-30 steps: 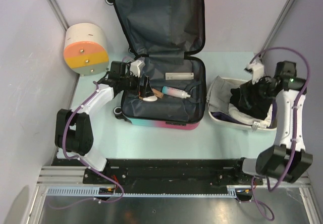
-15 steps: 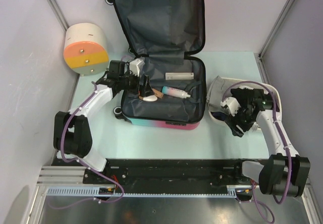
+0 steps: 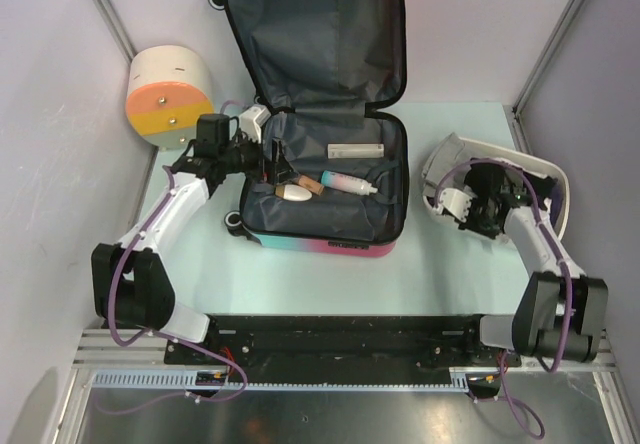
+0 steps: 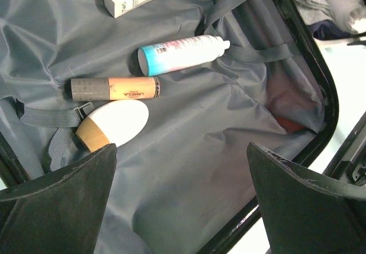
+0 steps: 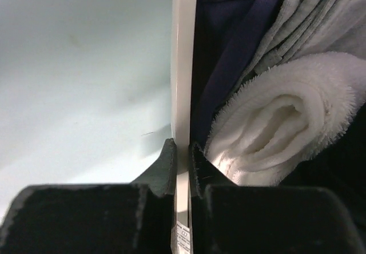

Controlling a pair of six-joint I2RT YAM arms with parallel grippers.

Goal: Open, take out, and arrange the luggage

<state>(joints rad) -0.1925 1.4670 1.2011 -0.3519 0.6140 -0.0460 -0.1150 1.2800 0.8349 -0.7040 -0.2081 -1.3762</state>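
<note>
- Soft, even overhead light; faint shadows on the worktop point(image 3: 300, 274).
- Right wrist view: right hand point(image 5: 182, 151) dark, blurred; white towel point(image 5: 274, 122) glaringly bright.

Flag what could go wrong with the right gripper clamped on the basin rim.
1. The right gripper pinches only the thin basin rim. The basin looks turned from above, and it may slip and spill the towel and clothes.
2. The left gripper hangs open over the luggage. One finger sits close to the oval bottle and a strap, so a descent could knock or snag them.
</note>
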